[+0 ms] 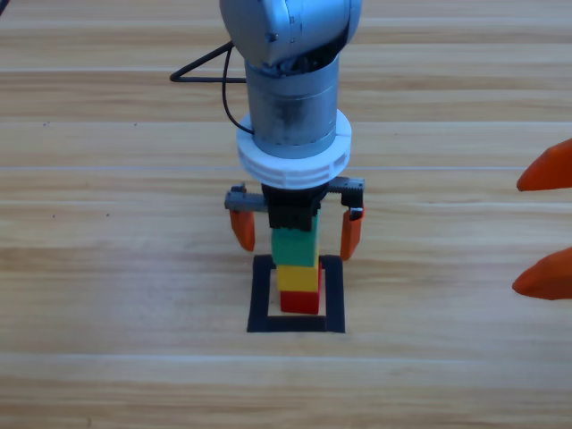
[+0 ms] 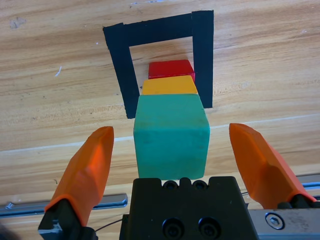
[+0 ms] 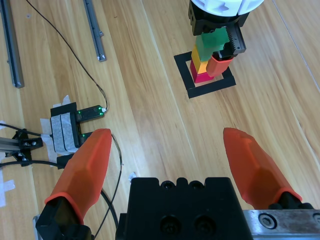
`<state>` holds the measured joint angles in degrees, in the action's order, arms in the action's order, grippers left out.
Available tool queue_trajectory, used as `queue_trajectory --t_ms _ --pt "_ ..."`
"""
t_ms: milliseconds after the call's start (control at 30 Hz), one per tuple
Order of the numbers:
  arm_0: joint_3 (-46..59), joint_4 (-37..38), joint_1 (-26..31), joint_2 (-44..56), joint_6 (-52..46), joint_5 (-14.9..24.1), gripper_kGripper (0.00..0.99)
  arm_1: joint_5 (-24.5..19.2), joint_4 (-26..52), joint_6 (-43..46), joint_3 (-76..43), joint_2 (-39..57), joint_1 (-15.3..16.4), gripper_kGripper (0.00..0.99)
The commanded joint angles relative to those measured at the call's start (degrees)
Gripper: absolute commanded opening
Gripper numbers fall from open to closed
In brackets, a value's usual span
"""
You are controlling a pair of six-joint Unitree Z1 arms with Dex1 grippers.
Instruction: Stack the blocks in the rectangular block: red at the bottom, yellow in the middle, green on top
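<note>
High view: three stacked blocks (image 1: 298, 273); two open tools.

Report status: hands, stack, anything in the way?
Left hand open, straddling green cube, not touching. Right hand open, waiting at right edge. Stack complete inside tape rectangle: red cube, yellow cube, green on top. Nothing in the way.

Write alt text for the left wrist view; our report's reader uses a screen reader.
An open orange-jawed left end effector straddles a teal-green cube topping a yellow cube and a red cube, stacked inside a black tape rectangle on a wooden table.
</note>
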<state>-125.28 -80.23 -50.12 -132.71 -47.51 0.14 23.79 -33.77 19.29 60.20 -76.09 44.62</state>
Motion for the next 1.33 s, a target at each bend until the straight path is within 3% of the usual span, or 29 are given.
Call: queue_trajectory --t_ms 33,167,367,433,533,633,867,1333 --pt "0.56 -0.37 -1.21 0.7 -0.48 0.74 0.99 -0.06 -0.95 0.57 -1.05 -2.75 -1.56 0.989" --pt "-2.43 -0.63 -1.21 4.83 0.31 1.44 0.99 -0.5 -0.95 0.66 -1.05 -2.75 -1.56 0.989" --pt "-2.34 -0.54 0.72 18.98 4.01 5.22 0.99 -1.81 -0.95 0.66 -1.05 -2.75 -1.56 0.989" --pt "4.34 0.69 1.87 24.08 4.62 5.93 0.99 -2.25 -0.95 0.57 -1.05 -2.75 -1.56 0.989" --pt "23.5 13.08 1.95 36.29 6.12 4.78 0.99 -3.05 -0.95 0.57 -0.96 -2.84 -1.56 0.989" --pt "33.96 19.59 1.87 44.38 5.68 3.46 0.99 -3.75 -0.95 0.57 -0.96 -2.92 -1.56 0.989" --pt "35.46 19.76 -3.32 44.38 3.48 5.84 0.99 -4.28 -0.95 0.48 -0.61 -3.54 -1.56 0.989" --pt "36.07 20.82 -3.58 41.48 3.39 6.45 0.99 -4.01 -0.95 0.48 0.36 -3.27 -1.56 0.989"
